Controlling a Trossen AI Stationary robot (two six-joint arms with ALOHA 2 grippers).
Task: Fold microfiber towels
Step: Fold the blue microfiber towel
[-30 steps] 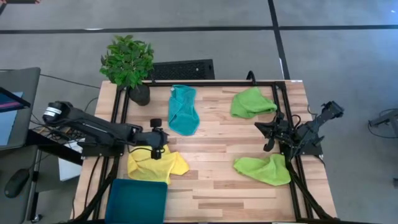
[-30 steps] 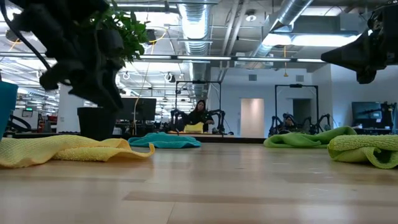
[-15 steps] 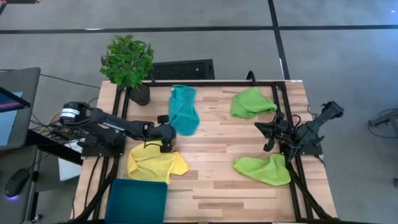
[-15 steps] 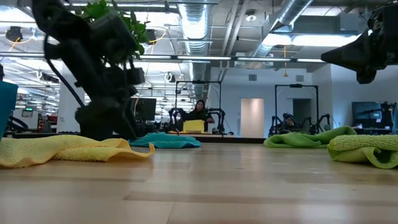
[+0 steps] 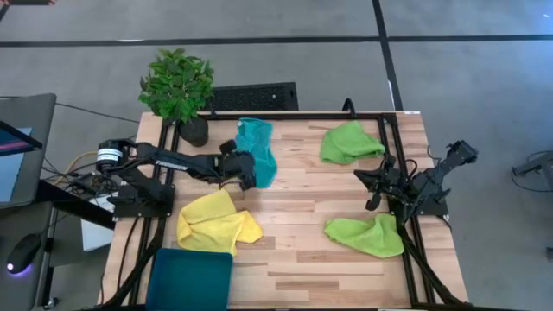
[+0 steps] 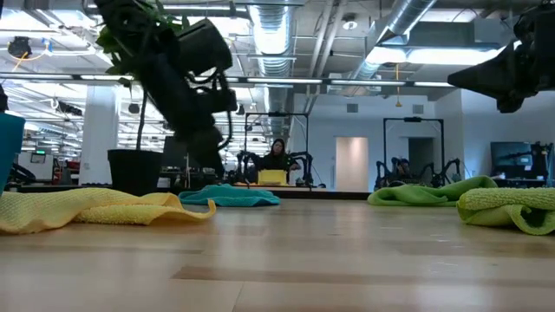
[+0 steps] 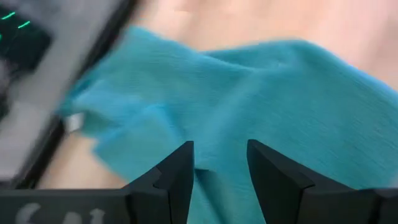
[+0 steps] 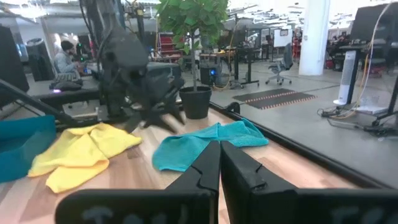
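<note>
Hovering over the teal microfiber towel, left gripper jaws parted, empty; towel's long axis runs twelve-to-six; right gripper clenched, far.

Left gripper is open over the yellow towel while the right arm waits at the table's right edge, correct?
Not quite. The left gripper is open over the teal towel, not the yellow towel; the high view and left wrist view show it. The right gripper does wait at the right edge.

The left arm is stretched across the table's far-left part, its left gripper held with fingers parted. The right gripper is kept closed at the right edge.
</note>
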